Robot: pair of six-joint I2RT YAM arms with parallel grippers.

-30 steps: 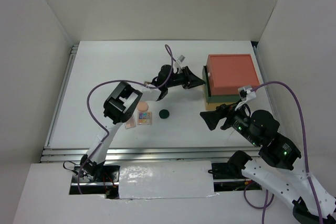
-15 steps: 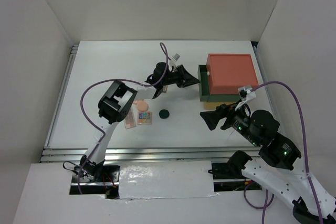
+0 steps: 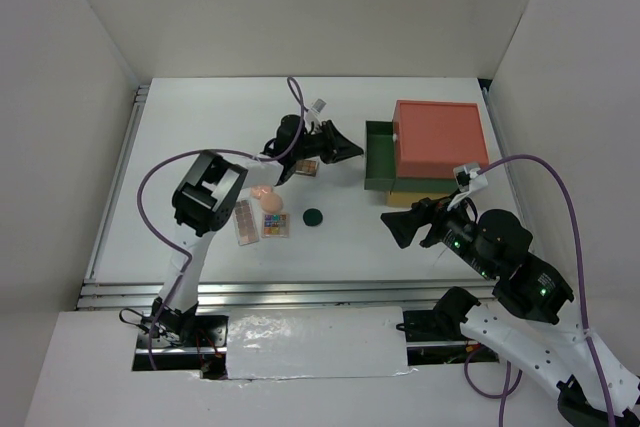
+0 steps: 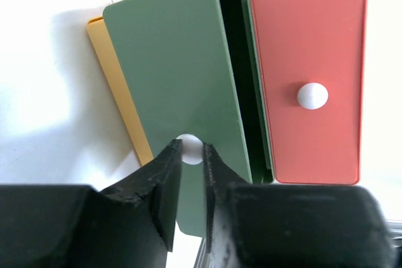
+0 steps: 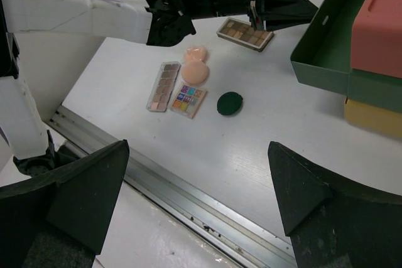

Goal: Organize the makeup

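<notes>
My left gripper (image 3: 348, 151) is shut on the white knob (image 4: 190, 149) of the green drawer (image 3: 378, 157), which stands pulled out to the left of the red-topped drawer box (image 3: 440, 137). The makeup lies on the table: one long palette (image 3: 246, 222), a square multicoloured palette (image 3: 276, 226), two peach compacts (image 3: 267, 198), a dark green disc (image 3: 312, 217), and a second long palette (image 3: 305, 167) under my left wrist. My right gripper (image 3: 395, 228) is open and empty, hovering right of the disc (image 5: 230, 103). The green tubes are out of view.
The yellow bottom drawer (image 3: 415, 193) juts out a little under the green one. The red drawer (image 4: 308, 73) is closed, with its white knob (image 4: 312, 95) showing. White walls enclose the table, and a metal rail (image 5: 207, 211) runs along the near edge.
My left gripper has moved left, drawing the green drawer out of the box. The second long palette now shows beneath the wrist. The right arm has not moved.
</notes>
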